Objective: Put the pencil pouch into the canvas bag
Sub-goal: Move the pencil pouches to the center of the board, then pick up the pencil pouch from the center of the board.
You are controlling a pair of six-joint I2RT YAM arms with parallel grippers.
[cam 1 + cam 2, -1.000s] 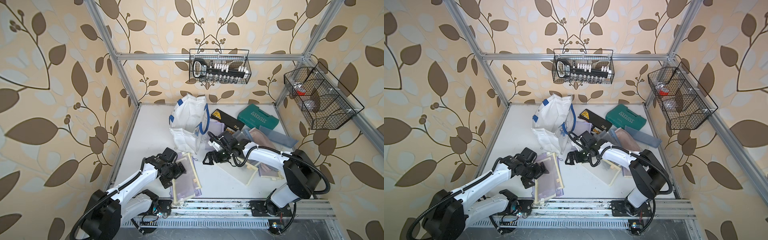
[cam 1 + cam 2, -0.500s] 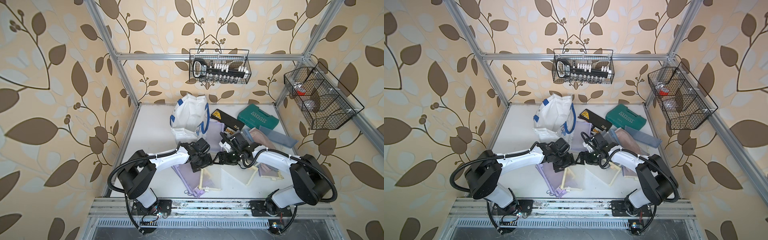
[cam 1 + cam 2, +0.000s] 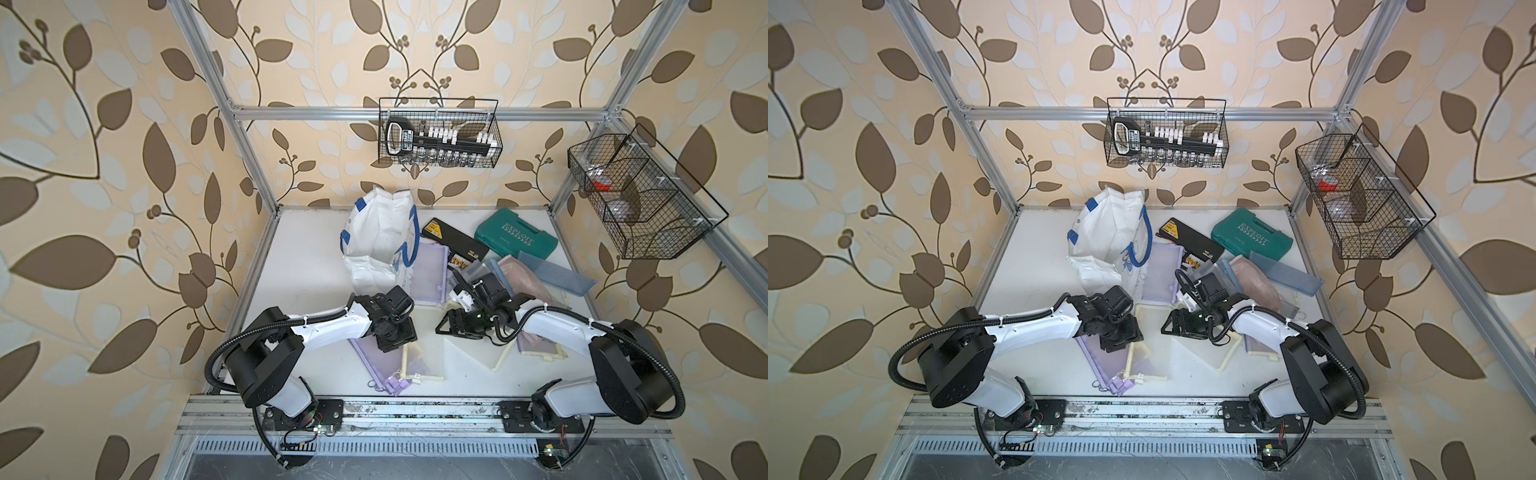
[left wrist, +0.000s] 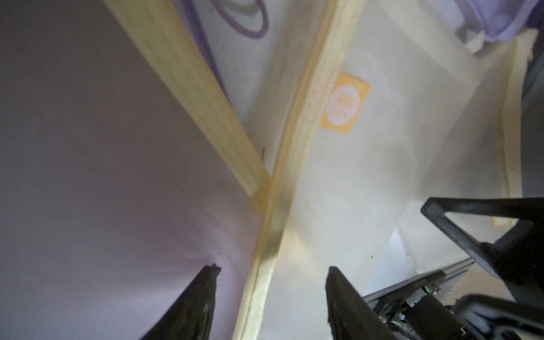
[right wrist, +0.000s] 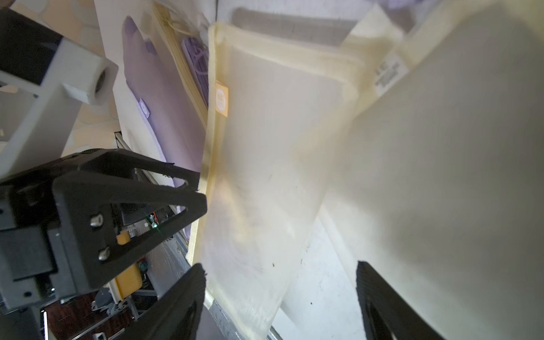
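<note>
The canvas bag point(image 3: 380, 237) point(image 3: 1108, 237), white with blue handles, stands at the back centre in both top views. A translucent cream-trimmed pencil pouch point(image 3: 424, 359) point(image 3: 1148, 357) lies at the front centre, partly over a purple mesh pouch point(image 3: 370, 353). My left gripper point(image 3: 395, 338) point(image 4: 272, 269) points down with its jaws open astride the pouch's cream trim point(image 4: 265, 235), one fingertip denting the purple fabric. My right gripper point(image 3: 446, 328) point(image 5: 279, 266) faces it, open, with the pouch's far edge point(image 5: 250, 235) between its fingers.
A second cream pouch point(image 3: 473, 353) lies under my right arm. Another purple pouch point(image 3: 428, 274) leans by the bag. Behind are a black case point(image 3: 455, 239), a green tool case point(image 3: 515, 239), and pink point(image 3: 523, 278) and blue point(image 3: 557, 274) pouches. Wire baskets point(image 3: 438, 139) point(image 3: 636, 195) hang on the walls.
My left arm swung from the front left to the centre, and the purple and cream pouches shifted right with it. My right gripper shifted a little to the right. Both jaws have narrowed.
</note>
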